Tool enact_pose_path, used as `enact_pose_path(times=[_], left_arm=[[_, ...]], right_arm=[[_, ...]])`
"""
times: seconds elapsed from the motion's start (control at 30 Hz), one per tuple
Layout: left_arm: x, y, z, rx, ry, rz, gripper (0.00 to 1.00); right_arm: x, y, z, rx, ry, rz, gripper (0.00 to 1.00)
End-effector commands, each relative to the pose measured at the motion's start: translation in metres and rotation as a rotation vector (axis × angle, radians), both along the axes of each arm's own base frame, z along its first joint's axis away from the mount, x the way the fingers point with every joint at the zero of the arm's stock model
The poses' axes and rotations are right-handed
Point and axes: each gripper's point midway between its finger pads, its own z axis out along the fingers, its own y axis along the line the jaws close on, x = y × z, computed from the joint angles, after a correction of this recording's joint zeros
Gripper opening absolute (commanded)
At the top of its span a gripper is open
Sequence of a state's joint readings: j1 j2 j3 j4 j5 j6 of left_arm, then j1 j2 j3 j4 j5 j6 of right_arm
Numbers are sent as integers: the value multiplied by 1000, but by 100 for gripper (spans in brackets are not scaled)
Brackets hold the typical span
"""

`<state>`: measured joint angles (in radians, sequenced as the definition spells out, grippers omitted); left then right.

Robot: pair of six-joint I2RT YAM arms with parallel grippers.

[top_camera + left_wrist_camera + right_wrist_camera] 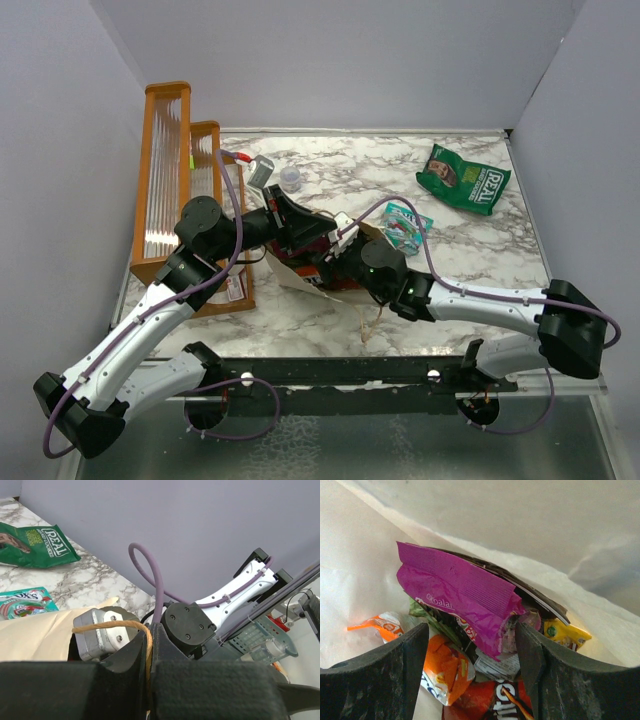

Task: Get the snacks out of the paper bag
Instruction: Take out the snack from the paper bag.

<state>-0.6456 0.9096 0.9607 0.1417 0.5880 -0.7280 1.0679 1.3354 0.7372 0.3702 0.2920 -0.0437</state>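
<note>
Now the left gripper (150, 652) is pressed shut on the tan loop handle (111, 625) of the paper bag (35, 636). The right gripper (470, 632), fingers spread, sits inside the bag astride a purple pouch (455, 592) (an orange packet (447, 669) lies beneath). A green chip bag (463, 177) and a teal-pink packet (405, 222) lie out on the marble table (485, 255).

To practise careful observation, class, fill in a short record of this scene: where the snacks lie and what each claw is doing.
Out on table: green chip bag, teal-pink packet
Inside paper bag: purple pouch, orange packet, yellow pack
Left claw: shut on tan handle of the bag
Right claw: open, inside the bag, facing the purple pouch
</note>
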Motion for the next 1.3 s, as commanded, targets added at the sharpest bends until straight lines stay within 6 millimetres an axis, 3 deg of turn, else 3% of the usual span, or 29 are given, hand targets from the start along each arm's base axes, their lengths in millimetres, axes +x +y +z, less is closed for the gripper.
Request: enact_pose_path(times=[0.0, 0.13, 0.27, 0.4, 0.47, 0.83, 1.27], left_arm=[[-13, 5, 28, -55, -64, -18, 0], [-13, 6, 28, -57, -63, -14, 0], [-14, 7, 27, -54, -61, -10, 0], [-13, 9, 26, -46, -60, 2, 0], [-12, 9, 24, -43, -57, 7, 0], [18, 18, 4, 52, 2, 177, 0], [29, 26, -2, 69, 13, 260, 0]], right_arm=[[2, 18, -2, 67, -6, 18, 69], [5, 32, -7, 70, 1, 42, 59], [1, 40, -6, 75, 11, 84, 35], [-4, 36, 3, 80, 20, 90, 9], [-7, 31, 11, 91, 22, 89, 2], [-33, 5, 73, 251, -27, 146, 1], [-59, -26, 150, 395, -126, 202, 1]])
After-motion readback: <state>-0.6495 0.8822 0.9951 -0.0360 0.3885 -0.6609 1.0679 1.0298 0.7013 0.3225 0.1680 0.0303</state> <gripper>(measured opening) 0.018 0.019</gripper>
